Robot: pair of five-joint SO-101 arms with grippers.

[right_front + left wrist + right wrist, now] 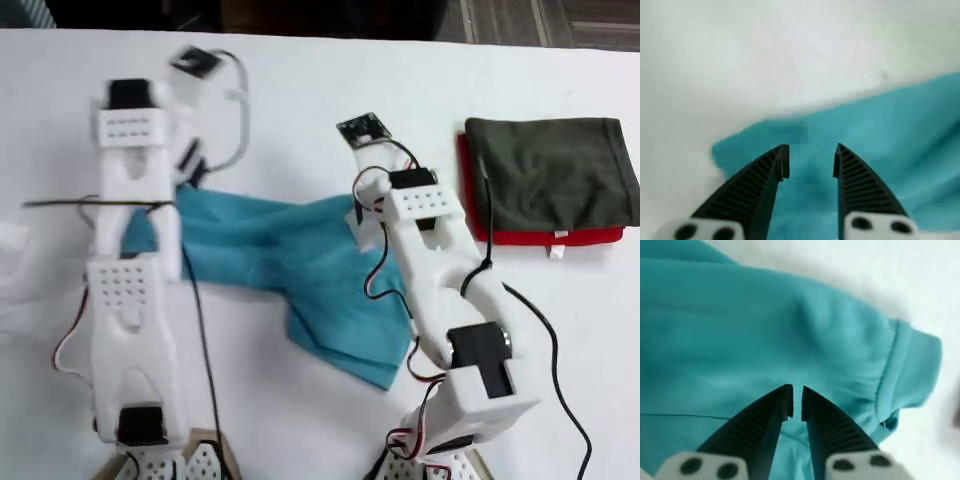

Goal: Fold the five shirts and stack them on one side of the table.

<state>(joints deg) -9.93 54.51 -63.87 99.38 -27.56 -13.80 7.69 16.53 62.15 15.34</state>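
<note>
Lying spread mid-bench: one teal cloth shirt [300,260], bare white bench [300,100] open on every side of it. Left hand [811,160] wide, tips over that shirt's left corner edge. Right hand [796,402] narrowed to a slit, hovering empty over its cloth. Well apart to its right: one folded olive cloth shirt [550,170] atop one folded red cloth shirt [540,237]. Shirts counted: three.

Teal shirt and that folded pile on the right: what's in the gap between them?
In the high view, bare white table between the teal shirt and the pile; the right arm and a black cable hang over that stretch.
</note>
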